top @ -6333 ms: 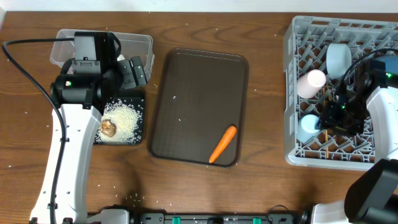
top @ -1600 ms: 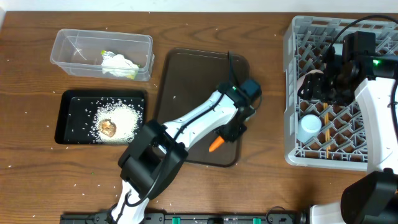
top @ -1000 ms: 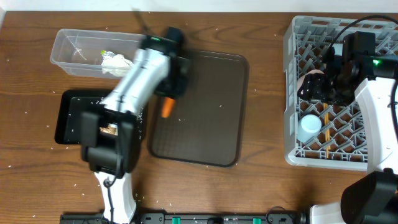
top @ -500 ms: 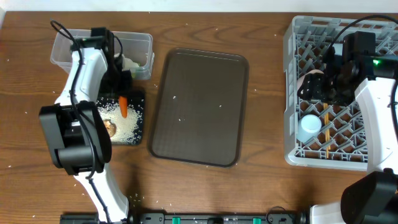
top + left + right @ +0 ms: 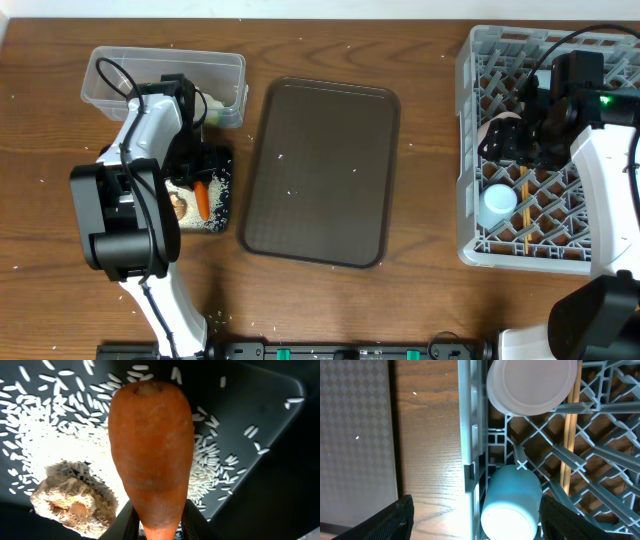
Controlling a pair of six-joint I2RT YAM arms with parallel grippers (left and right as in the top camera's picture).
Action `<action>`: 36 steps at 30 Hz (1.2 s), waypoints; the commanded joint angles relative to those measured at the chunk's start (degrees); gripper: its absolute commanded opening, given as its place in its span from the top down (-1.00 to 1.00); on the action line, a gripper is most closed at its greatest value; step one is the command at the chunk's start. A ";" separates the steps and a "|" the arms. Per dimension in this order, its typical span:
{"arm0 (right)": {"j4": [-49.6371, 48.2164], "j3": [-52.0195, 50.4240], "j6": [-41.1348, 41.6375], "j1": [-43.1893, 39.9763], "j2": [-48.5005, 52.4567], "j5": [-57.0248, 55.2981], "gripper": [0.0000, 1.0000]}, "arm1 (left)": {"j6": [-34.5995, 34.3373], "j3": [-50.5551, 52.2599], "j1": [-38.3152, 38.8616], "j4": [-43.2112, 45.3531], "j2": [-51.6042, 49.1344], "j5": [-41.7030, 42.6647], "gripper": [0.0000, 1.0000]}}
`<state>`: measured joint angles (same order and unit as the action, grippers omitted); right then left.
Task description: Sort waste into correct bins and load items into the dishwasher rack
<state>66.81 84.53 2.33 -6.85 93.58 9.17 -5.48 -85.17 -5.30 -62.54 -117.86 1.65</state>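
My left gripper [image 5: 159, 527] clamps the carrot [image 5: 151, 450] over the black tray [image 5: 260, 435] (right gripper [image 5: 480, 522] spread, idle); dropping it could scatter rice [image 5: 30, 435].

- Large dark brown rect. plastic serving tray [image 5: 320, 170]: lies flat mid-bench, a few white specks on its textured surface.
- Brown wood-grain bench [image 5: 430, 200]: carries tray, tiny white specks scattered.

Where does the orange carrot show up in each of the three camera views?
Overhead: carrot left of centre, just right of the brown lump.
Left wrist: carrot fills the middle, thin end in the left gripper.
Right wrist: not in it.
Shared landmark: the brown lump.
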 commanded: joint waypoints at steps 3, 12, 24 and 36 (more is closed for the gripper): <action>0.09 1.01 -0.72 -0.22 -1.33 -0.11 -0.47 | -2.38 0.17 -0.11 0.28 1.38 -1.29 -0.12; -0.15 1.01 -0.72 -0.20 -1.33 0.72 -0.51 | -4.28 -4.61 -0.09 -4.96 5.79 -1.16 -0.25; -2.12 10.05 -4.50 0.39 -9.79 6.10 -0.29 | -11.19 -4.98 -0.09 5.31 26.34 -0.81 -0.96; -3.45 16.87 -4.55 0.39 -30.42 6.10 -0.99 | -12.63 -4.96 -0.11 6.71 28.48 -0.85 -0.96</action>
<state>62.67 101.75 -1.56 -6.74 64.16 14.79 -17.10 -89.52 -5.30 -55.86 -89.32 1.10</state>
